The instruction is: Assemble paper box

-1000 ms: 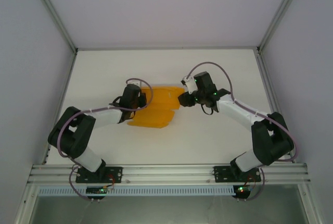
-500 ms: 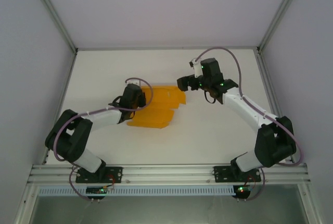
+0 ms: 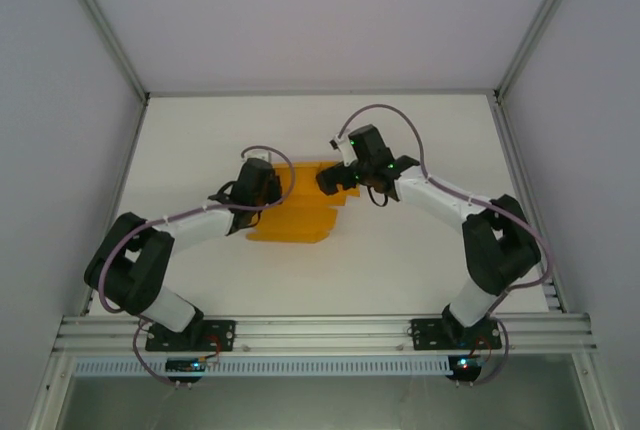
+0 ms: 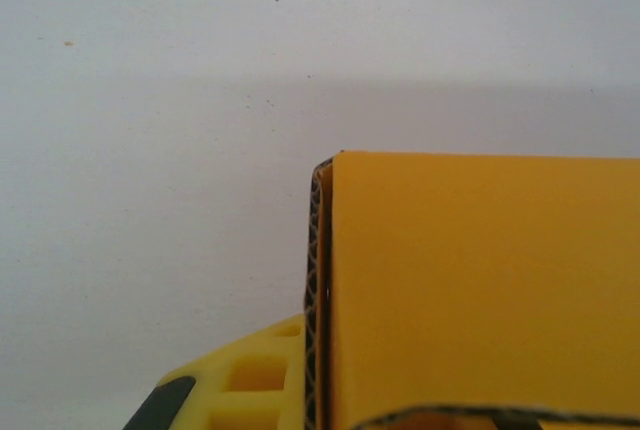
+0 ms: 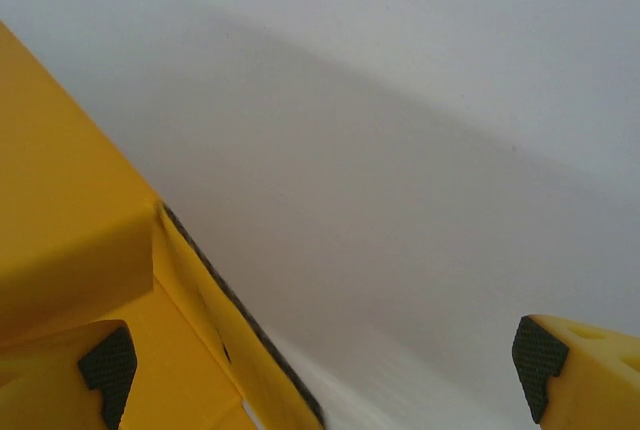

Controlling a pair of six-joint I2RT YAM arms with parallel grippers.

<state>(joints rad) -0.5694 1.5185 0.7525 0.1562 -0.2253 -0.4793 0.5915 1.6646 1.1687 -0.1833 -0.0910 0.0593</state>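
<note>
The orange paper box (image 3: 300, 215) lies partly folded on the white table between the two arms. My left gripper (image 3: 266, 188) is at its left side, shut on an upright card panel (image 4: 480, 290). One yellow finger (image 4: 250, 390) presses against the panel's corrugated edge; the other finger is hidden behind the card. My right gripper (image 3: 327, 180) hovers at the box's far right corner, open wide (image 5: 325, 360). A folded flap of the box (image 5: 70, 230) lies beside its left finger pad (image 5: 108, 365), and nothing is gripped between the pads.
The white tabletop (image 3: 420, 250) stretches bare to the right and behind the box. Grey walls and aluminium posts (image 3: 130, 90) enclose the table. A metal rail (image 3: 320, 330) at the near edge carries both arm bases.
My right gripper opened wide, lifted off the box's right edge, then swung back left over its far right corner. The left gripper kept its hold and barely moved.
</note>
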